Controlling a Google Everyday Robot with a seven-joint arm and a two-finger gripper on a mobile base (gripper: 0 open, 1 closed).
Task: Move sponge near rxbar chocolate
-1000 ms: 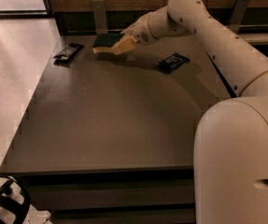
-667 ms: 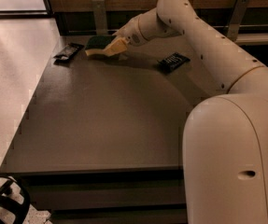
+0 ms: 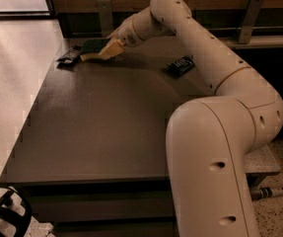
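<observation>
Placement step, by my reading. Your gripper point(image 3: 110, 49) sits just right of the rxbar chocolate point(image 3: 69, 56), jaws closed narrow on the sponge point(image 3: 94, 47) and gripping the end farthest from the bar. The sponge's free end reaches almost to the wrapper. You cannot tell from this angle whether the two touch, nor whether the sponge rests on the table point(image 3: 101, 132) or hangs just above it.

To finish well:
- Lower straight down until the foam seats flat, then release.
- Avoid pushing further toward the rxbar chocolate. It looks light and glossy, and likely to skid off the table edge just beyond it.
- Lift clear vertically so the jaws don't drag the sponge away.
- Ignore the dark wrapper with white lettering point(image 3: 180, 65), well to the right of the rxbar chocolate.

Sponge look: dark green scouring face up, pale yellow foam showing beneath along the near edge, slightly tilted. It is probably soft, so expect some spring on release.
</observation>
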